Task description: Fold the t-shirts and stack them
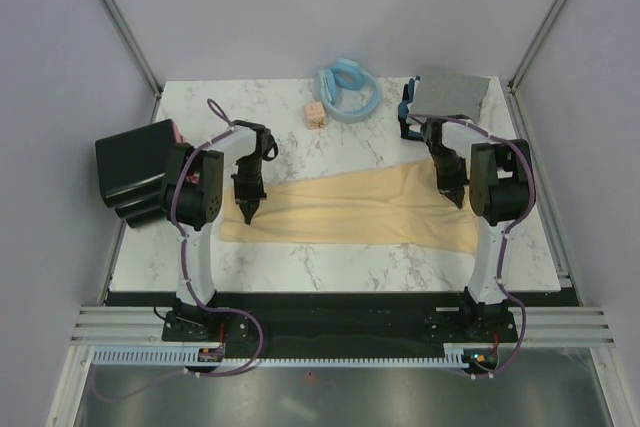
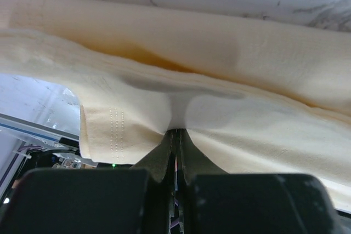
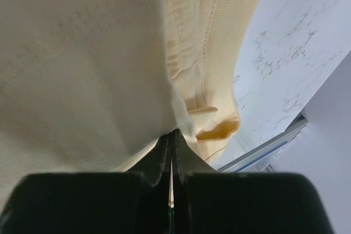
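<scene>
A pale yellow-cream t-shirt lies folded into a long band across the marble table. At the band's left end my left gripper points down, shut on the cloth. The left wrist view shows that cream t-shirt pinched at the left gripper, with a stitched hem beside it. My right gripper is shut on the band's right end. In the right wrist view the cream t-shirt bunches at the right gripper, its ribbed collar showing. A folded grey t-shirt lies at the back right.
A light blue ring-shaped thing and a small tan block sit at the table's back middle. A black box with a pink-red side stands off the left edge. Something dark blue lies beside the grey t-shirt.
</scene>
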`<act>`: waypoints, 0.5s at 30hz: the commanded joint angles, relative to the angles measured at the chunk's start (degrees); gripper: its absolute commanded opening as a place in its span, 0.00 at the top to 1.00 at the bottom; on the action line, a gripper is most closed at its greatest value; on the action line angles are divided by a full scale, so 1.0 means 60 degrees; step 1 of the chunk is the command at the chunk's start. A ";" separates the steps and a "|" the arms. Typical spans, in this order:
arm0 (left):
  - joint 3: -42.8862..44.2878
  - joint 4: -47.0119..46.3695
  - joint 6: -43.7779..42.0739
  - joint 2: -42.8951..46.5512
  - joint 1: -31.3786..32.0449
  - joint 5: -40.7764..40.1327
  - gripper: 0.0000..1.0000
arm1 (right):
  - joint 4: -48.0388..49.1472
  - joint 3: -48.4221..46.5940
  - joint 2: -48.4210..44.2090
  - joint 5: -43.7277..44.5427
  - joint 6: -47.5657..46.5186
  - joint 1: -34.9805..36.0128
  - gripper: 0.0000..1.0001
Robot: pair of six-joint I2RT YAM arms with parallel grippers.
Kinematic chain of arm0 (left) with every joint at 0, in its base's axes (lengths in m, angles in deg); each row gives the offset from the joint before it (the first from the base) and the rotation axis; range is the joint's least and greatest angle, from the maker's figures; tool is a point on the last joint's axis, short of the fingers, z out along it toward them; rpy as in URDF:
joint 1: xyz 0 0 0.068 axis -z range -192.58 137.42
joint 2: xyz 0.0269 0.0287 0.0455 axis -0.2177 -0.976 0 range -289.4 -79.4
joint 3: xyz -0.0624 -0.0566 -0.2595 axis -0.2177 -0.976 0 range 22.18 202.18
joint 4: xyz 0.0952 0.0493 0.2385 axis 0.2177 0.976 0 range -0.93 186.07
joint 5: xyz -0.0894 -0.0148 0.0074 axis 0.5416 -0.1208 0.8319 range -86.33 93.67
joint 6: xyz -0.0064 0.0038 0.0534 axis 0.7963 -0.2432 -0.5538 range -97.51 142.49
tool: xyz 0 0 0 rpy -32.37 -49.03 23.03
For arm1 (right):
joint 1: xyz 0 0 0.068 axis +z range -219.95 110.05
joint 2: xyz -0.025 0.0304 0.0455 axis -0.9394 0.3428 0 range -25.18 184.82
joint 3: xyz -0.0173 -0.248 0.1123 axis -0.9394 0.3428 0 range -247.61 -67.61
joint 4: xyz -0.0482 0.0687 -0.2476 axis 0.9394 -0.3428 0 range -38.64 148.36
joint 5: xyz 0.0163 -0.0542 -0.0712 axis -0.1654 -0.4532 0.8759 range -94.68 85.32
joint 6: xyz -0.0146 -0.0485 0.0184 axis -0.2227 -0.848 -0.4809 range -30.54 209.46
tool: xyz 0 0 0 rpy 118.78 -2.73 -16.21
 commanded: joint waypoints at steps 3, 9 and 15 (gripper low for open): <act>-0.0226 -0.0224 -0.0373 -0.0106 -0.0431 -0.0752 0.98 | 0.0816 -0.0707 0.0662 0.0783 -0.0009 -0.0548 1.00; -0.0197 -0.0210 -0.0359 -0.0106 -0.0577 -0.1088 0.98 | 0.0802 -0.1249 0.0897 0.1060 -0.0067 -0.0827 0.99; -0.0167 -0.0239 -0.0344 0.0055 -0.0812 -0.1089 0.98 | 0.0743 -0.1367 0.0678 0.0959 -0.0009 -0.1033 0.97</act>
